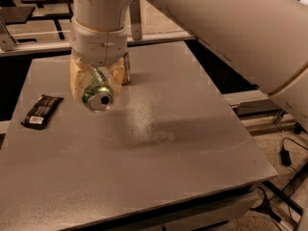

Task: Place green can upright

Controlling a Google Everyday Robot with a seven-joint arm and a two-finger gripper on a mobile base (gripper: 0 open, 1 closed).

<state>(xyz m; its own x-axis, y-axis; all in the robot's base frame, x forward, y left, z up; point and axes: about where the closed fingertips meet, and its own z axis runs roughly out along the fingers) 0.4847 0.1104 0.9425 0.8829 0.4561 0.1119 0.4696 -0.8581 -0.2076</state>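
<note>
The green can [98, 96] is held in my gripper [95, 83] over the left part of the grey table [159, 143]. The can lies on its side, its silver end facing the camera, between the pale translucent fingers [77, 81]. It hangs above the tabletop, not touching it. The white arm comes down from the top of the view and hides the can's far end.
A gold-brown can [126, 67] stands upright just behind the gripper, mostly hidden by it. A black flat packet [42, 111] lies near the table's left edge. Metal rails and cables lie beyond the table's far and right edges.
</note>
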